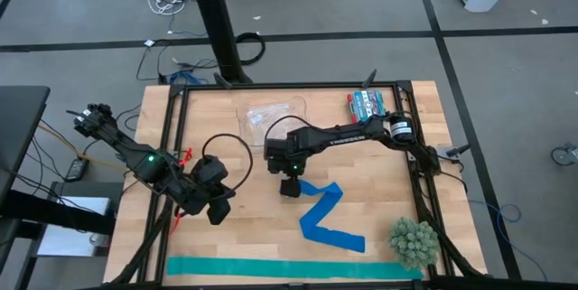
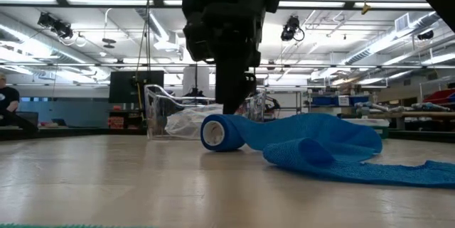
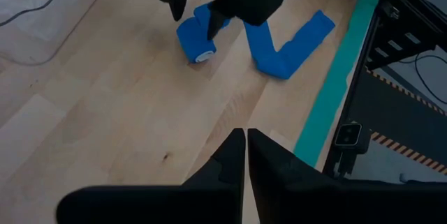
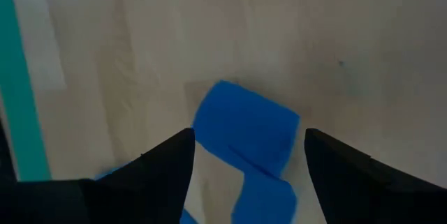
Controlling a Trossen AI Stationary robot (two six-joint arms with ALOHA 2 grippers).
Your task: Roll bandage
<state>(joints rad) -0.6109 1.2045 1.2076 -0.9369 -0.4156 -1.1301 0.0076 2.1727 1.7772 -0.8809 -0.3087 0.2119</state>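
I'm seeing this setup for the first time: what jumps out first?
The blue bandage zigzags across the middle of the table, its far end wound into a small roll. The right gripper hangs right over that roll, fingers open on either side. A long teal strip lies along the table's front edge; the left gripper waits off to the left.

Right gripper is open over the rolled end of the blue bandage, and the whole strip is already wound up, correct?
Not quite. The right gripper is open over the bandage roll, but only one end is wound; the high view shows the rest lying in a zigzag.
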